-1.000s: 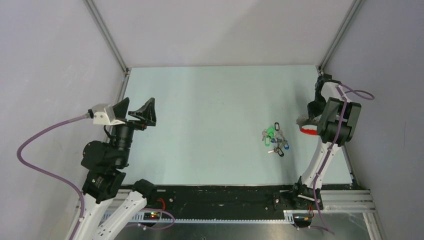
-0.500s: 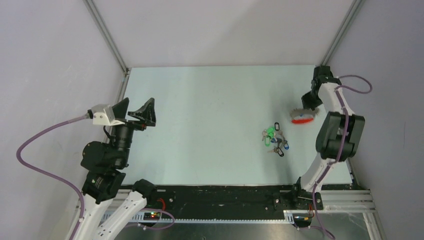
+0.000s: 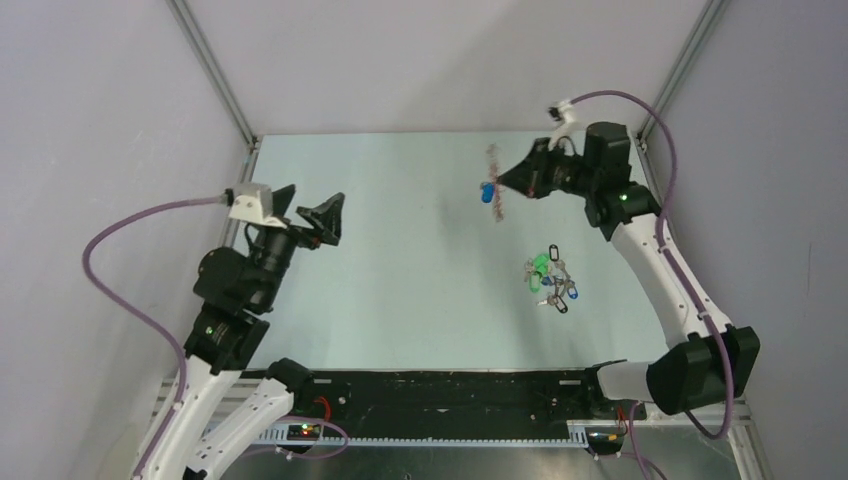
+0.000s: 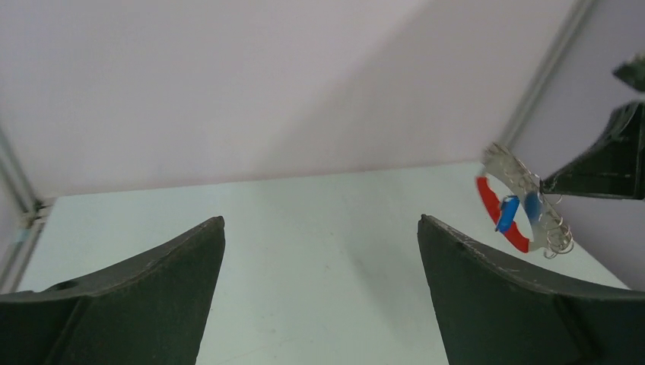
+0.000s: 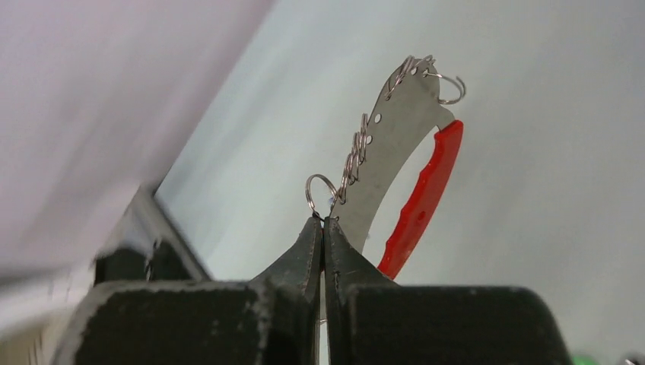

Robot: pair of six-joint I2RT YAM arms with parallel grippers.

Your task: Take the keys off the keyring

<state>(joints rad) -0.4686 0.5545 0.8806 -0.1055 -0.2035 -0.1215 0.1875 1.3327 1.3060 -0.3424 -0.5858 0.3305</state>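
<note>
My right gripper [image 3: 507, 184] is shut on the keyring [image 3: 495, 180] and holds it in the air over the back of the table. In the right wrist view the keyring [image 5: 395, 144] shows as a pale grey strip with small wire rings and a red band [image 5: 426, 190], pinched near its middle by the gripper [image 5: 323, 222]. One blue-headed key [image 3: 486, 194] still hangs from it, and the left wrist view shows this blue key [image 4: 507, 213] too. A cluster of loose keys [image 3: 549, 280] lies on the table right of centre. My left gripper [image 3: 305, 208] hovers open and empty at the left.
Pale walls and metal frame posts [image 3: 215, 80] close the table in on three sides. The arm bases and a black rail [image 3: 440, 395] run along the near edge. The right arm's cable [image 3: 655, 120] loops over the back right corner.
The right arm swung from the right edge up and left towards the back centre, carrying the keyring and turning it upright. The left arm shifted slightly right, still open.
</note>
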